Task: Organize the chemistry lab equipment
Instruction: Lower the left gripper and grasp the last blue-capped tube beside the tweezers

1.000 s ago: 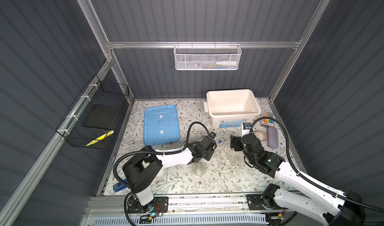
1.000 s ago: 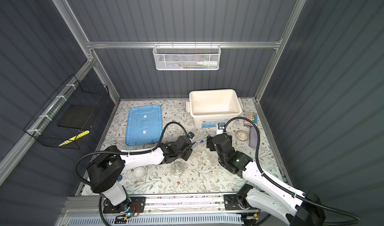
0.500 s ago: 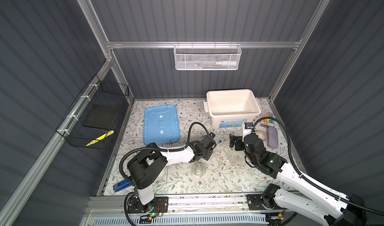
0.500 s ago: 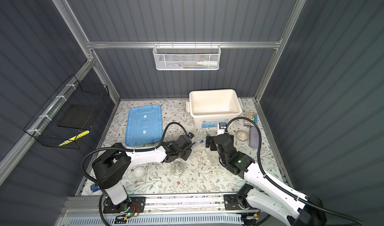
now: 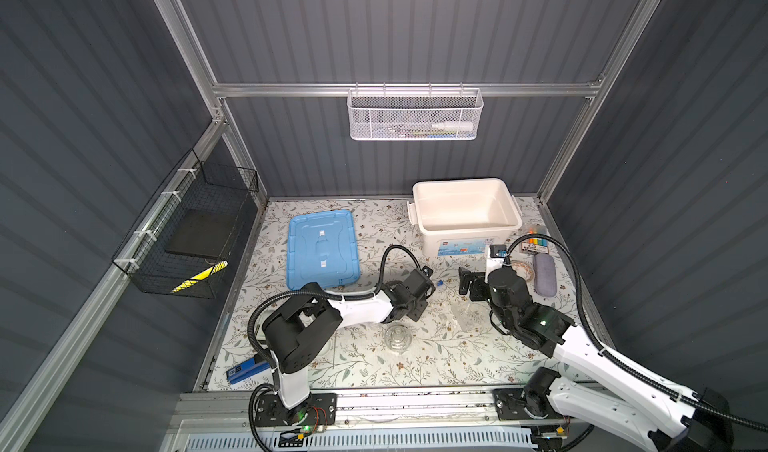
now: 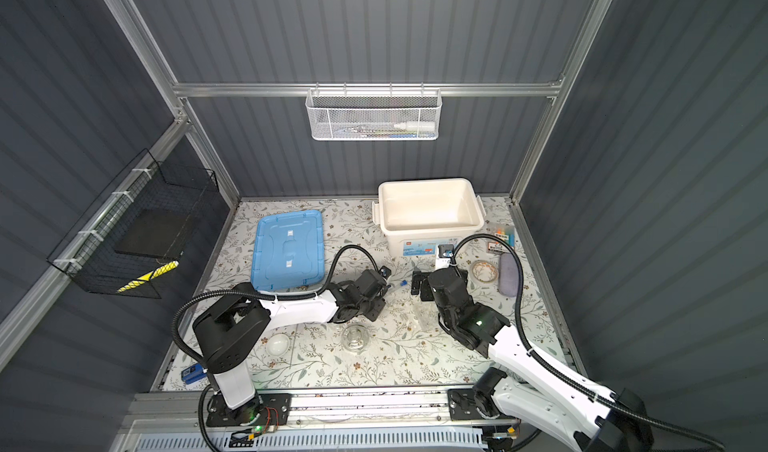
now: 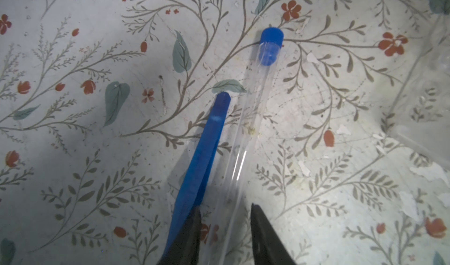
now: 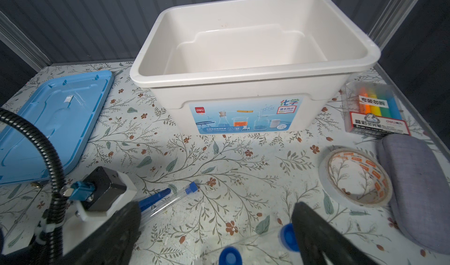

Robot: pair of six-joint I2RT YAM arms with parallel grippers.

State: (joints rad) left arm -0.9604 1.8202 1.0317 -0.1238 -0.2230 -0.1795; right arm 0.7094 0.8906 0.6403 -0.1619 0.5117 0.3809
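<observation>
Left gripper point(image 7: 225, 217) is low over the floral mat with its jaws partway apart, straddling one blue-capped test tube point(image 7: 246, 120). There's a sliver of mat visible on each side of the tube, so it isn't pinched. The tube lies flat and runs out from between the fingers. Its cap point(image 7: 272, 38) is at the far end. Blue tweezers point(image 7: 207, 144) lie just beside it, almost parallel, with the near end tucked behind one finger.

Right gripper point(image 8: 215, 209) is spread wide and holding nothing, near two more blue caps point(image 8: 230, 256) point(image 8: 287, 234) down by its fingers. I can't make out the tubes under them. In a top view the first tube's cap point(image 5: 439, 282) sits between the two grippers.

Further out are the open white bin point(image 8: 243, 77) and its blue lid point(image 8: 48, 120) flat on the mat.
</observation>
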